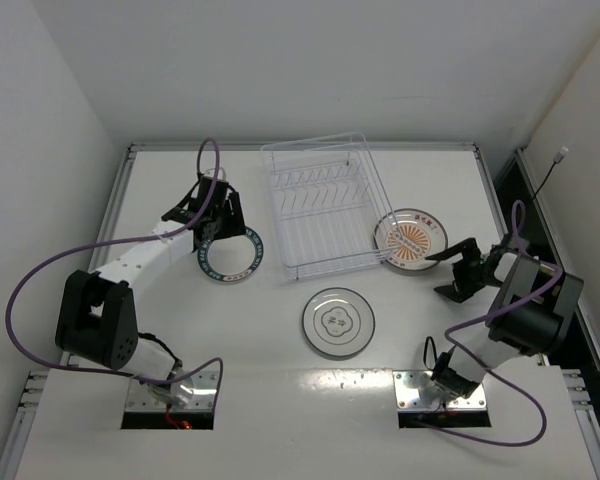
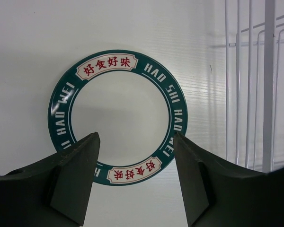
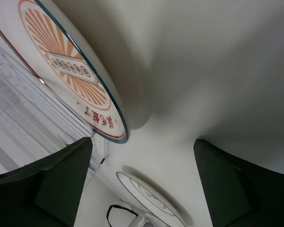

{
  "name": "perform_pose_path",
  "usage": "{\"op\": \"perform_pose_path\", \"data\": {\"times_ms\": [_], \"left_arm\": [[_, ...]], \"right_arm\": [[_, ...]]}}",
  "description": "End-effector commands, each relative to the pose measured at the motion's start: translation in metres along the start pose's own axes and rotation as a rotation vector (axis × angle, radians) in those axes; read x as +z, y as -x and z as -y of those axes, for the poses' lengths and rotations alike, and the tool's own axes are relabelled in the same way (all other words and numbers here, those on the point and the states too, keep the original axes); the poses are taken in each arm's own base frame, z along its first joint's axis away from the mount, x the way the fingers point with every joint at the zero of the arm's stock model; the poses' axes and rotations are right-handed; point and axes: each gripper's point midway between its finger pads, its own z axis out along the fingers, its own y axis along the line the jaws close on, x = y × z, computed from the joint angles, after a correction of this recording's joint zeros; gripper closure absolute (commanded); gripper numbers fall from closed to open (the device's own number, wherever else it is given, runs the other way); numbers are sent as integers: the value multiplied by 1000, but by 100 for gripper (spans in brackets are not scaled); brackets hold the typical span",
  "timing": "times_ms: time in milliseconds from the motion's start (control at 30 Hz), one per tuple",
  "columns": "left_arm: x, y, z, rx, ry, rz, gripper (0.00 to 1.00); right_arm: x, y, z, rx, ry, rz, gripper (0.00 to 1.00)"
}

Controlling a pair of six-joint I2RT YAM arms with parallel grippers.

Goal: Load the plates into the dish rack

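The dish rack [image 1: 325, 200] stands empty at the back centre. The teal-rimmed plate [image 1: 230, 256] lies flat to its left. My left gripper [image 1: 215, 222] hovers open over this plate's far edge; in the left wrist view the open gripper [image 2: 136, 137] straddles the plate's near rim [image 2: 57, 109]. The orange sunburst plate [image 1: 410, 240] lies right of the rack, its left edge against the rack's side. My right gripper [image 1: 443, 273] is open and empty just right of it. The right wrist view shows this plate [image 3: 61, 61] ahead of the gripper [image 3: 142, 142]. The grey glass plate [image 1: 337, 322] lies in front of the rack.
White walls close the table on the left, back and right. The rack's wires [image 2: 269, 71] show at the right of the left wrist view. The grey glass plate [image 3: 151, 194] and the rack [image 3: 19, 118] show in the right wrist view. Purple cables loop from both arms.
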Motion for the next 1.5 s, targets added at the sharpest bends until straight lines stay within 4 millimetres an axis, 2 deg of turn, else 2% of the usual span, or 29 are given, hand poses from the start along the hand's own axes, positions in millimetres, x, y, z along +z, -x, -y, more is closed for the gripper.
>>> {"op": "perform_pose_path", "data": {"times_ms": [0,33,133,233,267,333,367,400,467,500,567,600,633,700,800,867,900,967,1067,1100,1133,1167,1200,1300,1333,1367,1400,1433,1467], "left_arm": [[-9,9,4,13,-26,35,40],[-9,9,2,13,-17,39,40],[-10,12,1,13,-8,43,40],[-10,14,-2,12,13,52,40],[-10,14,-2,12,13,52,40],[-7,13,-6,14,36,53,40],[-9,17,-4,12,32,62,40],[-8,19,-6,13,44,61,40],[-10,27,-9,-9,83,74,40],[-18,45,-6,-26,87,107,40],[-19,51,-15,-31,159,99,40],[-26,71,-11,-60,168,139,40],[-26,74,-16,-86,212,140,40],[-32,97,-8,-115,196,190,40],[-34,120,-5,-163,199,273,40],[-34,131,-5,-183,200,327,40],[-29,126,-9,-167,216,326,40],[-27,125,-10,-148,228,353,40],[-25,106,-10,-99,232,370,40],[-26,96,-7,-75,225,376,40],[-26,96,-7,-74,225,376,40],[-27,91,3,-63,175,354,40],[-26,89,8,-50,152,342,40],[-28,91,16,-53,102,341,40],[-28,91,16,-53,102,341,40],[-26,90,14,-48,122,333,40],[-27,91,12,-49,131,337,40],[-27,89,9,-46,146,332,40],[-26,91,10,-38,147,332,40]], "right_arm": [[12,17,-20,-43,70,20,16],[19,16,-14,-28,57,3,19],[30,22,-21,-26,61,-7,29],[34,25,-42,-80,68,5,44],[36,27,-50,-88,66,4,54],[37,30,-59,-103,72,2,65],[42,27,-52,-85,53,-18,79],[41,31,-57,-93,61,-9,84],[44,28,-49,-82,33,-25,94],[40,30,-48,-98,19,-5,100],[33,33,-43,-100,-12,24,100],[28,35,-45,-119,-16,47,100],[15,40,-55,-142,-5,92,100],[0,44,-55,-160,-44,153,100],[-41,53,-97,-265,-9,302,100],[-67,64,-115,-308,-35,417,100],[-94,68,-138,-353,-18,488,100],[-119,72,-160,-425,-45,595,100],[-155,68,-214,-547,-5,730,100],[-157,65,-236,-604,-2,766,100],[-145,61,-237,-633,-28,750,100],[-148,60,-255,-665,-17,771,100],[-139,50,-266,-717,-37,768,100],[-116,48,-291,-789,-87,780,100],[-115,38,-311,-838,-70,785,100],[-103,36,-319,-872,-120,790,100],[-93,42,-313,-869,-161,790,100],[-92,36,-328,-900,-151,805,100],[-88,38,-328,-909,-185,816,100]]}}
